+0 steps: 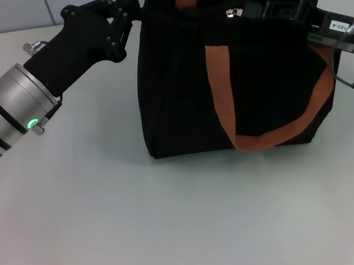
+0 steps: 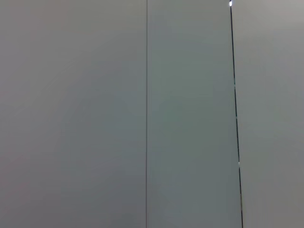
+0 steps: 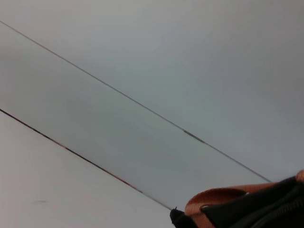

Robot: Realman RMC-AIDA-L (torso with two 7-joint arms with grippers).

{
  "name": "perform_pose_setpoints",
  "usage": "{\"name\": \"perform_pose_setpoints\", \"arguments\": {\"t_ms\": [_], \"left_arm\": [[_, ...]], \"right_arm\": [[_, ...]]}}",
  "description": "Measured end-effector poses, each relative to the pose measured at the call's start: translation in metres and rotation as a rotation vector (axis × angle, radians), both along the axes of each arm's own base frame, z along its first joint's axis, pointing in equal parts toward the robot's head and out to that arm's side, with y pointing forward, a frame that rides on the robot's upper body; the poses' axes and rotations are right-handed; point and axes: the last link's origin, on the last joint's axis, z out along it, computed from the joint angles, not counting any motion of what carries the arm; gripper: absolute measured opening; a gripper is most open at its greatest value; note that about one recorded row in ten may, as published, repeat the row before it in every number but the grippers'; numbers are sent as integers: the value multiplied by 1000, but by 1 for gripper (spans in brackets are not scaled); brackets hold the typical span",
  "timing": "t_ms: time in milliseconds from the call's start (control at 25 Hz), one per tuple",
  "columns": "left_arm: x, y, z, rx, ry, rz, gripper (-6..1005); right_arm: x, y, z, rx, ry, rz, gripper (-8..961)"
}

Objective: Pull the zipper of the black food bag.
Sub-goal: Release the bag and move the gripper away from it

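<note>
zipper first: the small silver metal pull tab [image 1: 234, 12] sits on the top edge of the boxy black fabric food bag [image 1: 177, 86] with its brown-orange webbing strap handles [image 1: 222, 87], roughly mid-way along the zip line and nearer the right side.

the main risk, as i judge it, is the soft bag sliding or tipping on the pale table [image 1: 176, 224] when the tab is pulled, if the corner hold is weak. a second risk is the pull hand closing on fabric or strap instead of the little tab.

the left gripper [image 1: 127, 11] reaches in at the bag's upper left corner, its black fingers touching the fabric edge; it looks pinched onto that corner, though black on black hides the contact. the right gripper [image 1: 278, 9] lies across the bag's top right, just beside the tab, which shows a little off its tip rather than between the jaws. i cannot tell whether those jaws are open or closed.
</note>
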Motion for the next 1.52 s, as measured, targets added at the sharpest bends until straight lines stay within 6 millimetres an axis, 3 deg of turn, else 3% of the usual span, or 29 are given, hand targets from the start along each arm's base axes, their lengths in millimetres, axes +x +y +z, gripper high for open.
{"name": "perform_pose_setpoints", "arguments": {"t_ms": [520, 800, 1120, 1520], "left_arm": [[-7, 1, 1, 11, 14, 31, 3], [-19, -4, 15, 55, -40, 74, 0], [-1, -8, 23, -176, 54, -20, 1], [31, 5, 3, -306, 257, -98, 312]], "right_arm": [[15, -6, 10, 31, -3, -34, -2], [15, -6, 10, 40, -13, -27, -2], [11, -4, 8, 42, -25, -10, -1], [7, -5, 6, 40, -20, 11, -1]]}}
